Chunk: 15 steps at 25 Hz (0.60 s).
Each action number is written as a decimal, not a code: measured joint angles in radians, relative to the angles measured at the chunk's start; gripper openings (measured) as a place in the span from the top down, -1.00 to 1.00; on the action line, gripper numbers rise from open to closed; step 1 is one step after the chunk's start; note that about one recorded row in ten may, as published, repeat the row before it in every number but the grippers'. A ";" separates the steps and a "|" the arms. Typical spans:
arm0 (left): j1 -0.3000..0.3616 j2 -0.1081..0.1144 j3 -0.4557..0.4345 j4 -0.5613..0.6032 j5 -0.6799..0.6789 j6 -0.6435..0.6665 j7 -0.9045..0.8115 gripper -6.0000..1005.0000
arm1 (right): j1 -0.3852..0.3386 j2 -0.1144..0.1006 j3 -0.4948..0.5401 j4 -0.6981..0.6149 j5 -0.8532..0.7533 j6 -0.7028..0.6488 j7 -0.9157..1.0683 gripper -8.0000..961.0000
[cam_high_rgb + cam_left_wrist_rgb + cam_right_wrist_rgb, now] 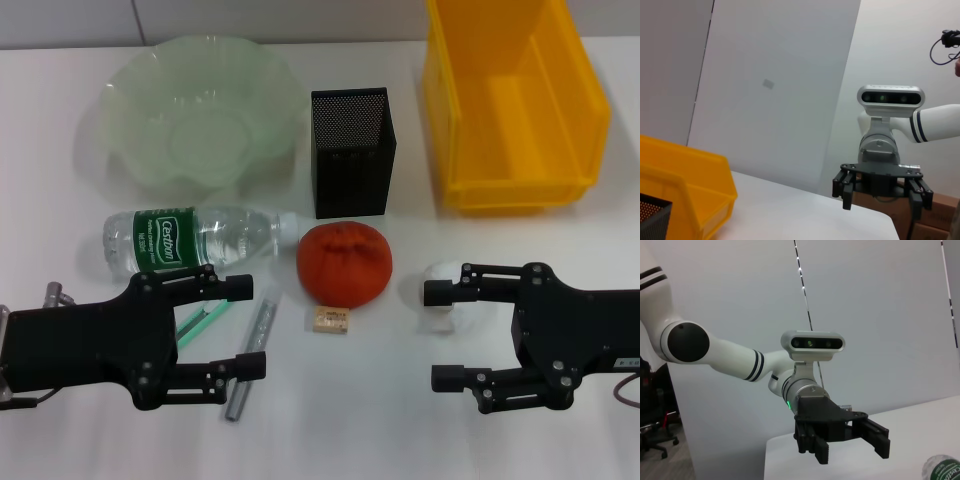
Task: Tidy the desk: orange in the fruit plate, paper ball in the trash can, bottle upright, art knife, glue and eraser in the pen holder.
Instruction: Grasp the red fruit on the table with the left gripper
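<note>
Lying flat, bottle [195,238] long axis across desk, crosswise.

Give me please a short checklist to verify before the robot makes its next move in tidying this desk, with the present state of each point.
1. Left gripper open: ok, jaws apart near the lying bottle.
2. Right gripper open: ok, jaws apart beside the paper ball.
3. Fruit plate free to receive the orange: ok, nothing lies in it.
4. Trash can open on top: ok, its inside looks bare.
5. Bottle upright: not ok, it lies on its side.
6. Eraser in the pen holder: not ok, it lies on the table in front of the orange.
</note>
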 joint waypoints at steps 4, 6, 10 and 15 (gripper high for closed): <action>-0.003 0.000 0.000 -0.003 0.000 -0.001 0.000 -0.59 | 0.002 0.000 0.000 0.017 0.000 0.001 -0.014 -0.59; -0.003 0.000 0.000 -0.004 0.000 -0.001 0.000 -0.59 | 0.003 0.000 0.001 0.023 0.000 0.001 -0.016 -0.59; -0.005 0.000 0.000 -0.004 0.001 -0.001 0.000 -0.58 | 0.005 0.000 0.001 0.025 0.003 0.001 -0.016 -0.59; -0.009 -0.001 -0.008 -0.004 -0.001 -0.001 0.011 -0.57 | 0.008 0.000 0.002 0.031 0.005 0.002 -0.017 -0.59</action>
